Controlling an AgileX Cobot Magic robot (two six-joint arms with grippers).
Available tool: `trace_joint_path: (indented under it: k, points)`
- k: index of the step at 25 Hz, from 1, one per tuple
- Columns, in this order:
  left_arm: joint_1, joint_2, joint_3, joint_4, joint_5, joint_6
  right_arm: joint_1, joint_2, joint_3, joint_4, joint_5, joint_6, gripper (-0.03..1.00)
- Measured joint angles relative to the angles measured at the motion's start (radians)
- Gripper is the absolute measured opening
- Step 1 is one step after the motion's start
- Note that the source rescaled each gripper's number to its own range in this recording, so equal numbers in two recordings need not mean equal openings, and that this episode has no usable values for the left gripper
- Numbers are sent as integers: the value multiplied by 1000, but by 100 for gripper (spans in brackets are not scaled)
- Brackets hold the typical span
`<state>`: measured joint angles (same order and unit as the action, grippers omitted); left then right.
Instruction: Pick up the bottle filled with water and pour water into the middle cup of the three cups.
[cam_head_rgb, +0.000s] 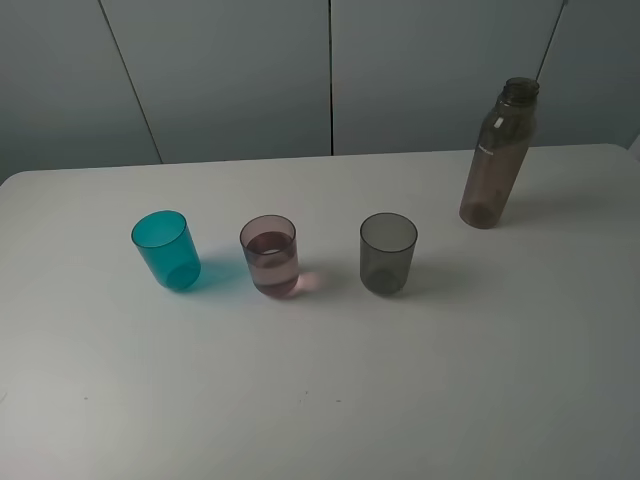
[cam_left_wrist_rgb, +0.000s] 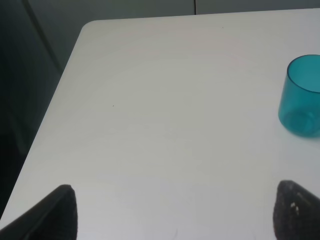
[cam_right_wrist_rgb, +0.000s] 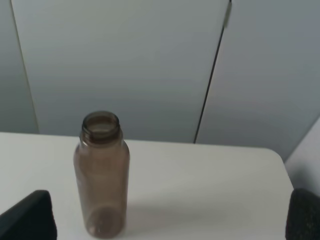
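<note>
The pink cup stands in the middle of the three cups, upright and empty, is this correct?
Not empty. The overhead view shows liquid in the lower part of the pink cup. It does stand upright in the middle, between the teal cup and the grey cup.

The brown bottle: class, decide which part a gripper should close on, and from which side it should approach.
Grip the bottle around its straight cylindrical body, below the narrowing neck. It stands upright and uncapped, apart from the smoky grey cup. Probably best to come in level from the near side with the right gripper, whose open fingers already face it.
</note>
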<state>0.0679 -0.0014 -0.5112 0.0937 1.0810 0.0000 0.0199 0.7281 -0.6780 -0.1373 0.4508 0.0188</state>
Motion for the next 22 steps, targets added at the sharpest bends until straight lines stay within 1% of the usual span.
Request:
trace_joint_path:
  k: [2, 3, 8, 10, 13, 15, 19, 22]
  points:
    - [0, 0, 0, 0, 0, 0, 0, -44, -14, 33, 138, -37, 98]
    - [0, 0, 0, 0, 0, 0, 0, -61, -16, 65, 201, -67, 98]
    - [0, 0, 0, 0, 0, 0, 0, -164, -20, 270, 449, -239, 98]
    - [0, 0, 0, 0, 0, 0, 0, -204, -21, 308, 535, -275, 98]
    - [0, 0, 0, 0, 0, 0, 0, -276, -21, 319, 653, -292, 98]
    - [0, 0, 0, 0, 0, 0, 0, -326, -21, 325, 692, -292, 98]
    - [0, 0, 0, 0, 0, 0, 0, -452, 23, 329, 701, -292, 98]
    - [0, 0, 0, 0, 0, 0, 0, -550, 82, 329, 701, -292, 98]
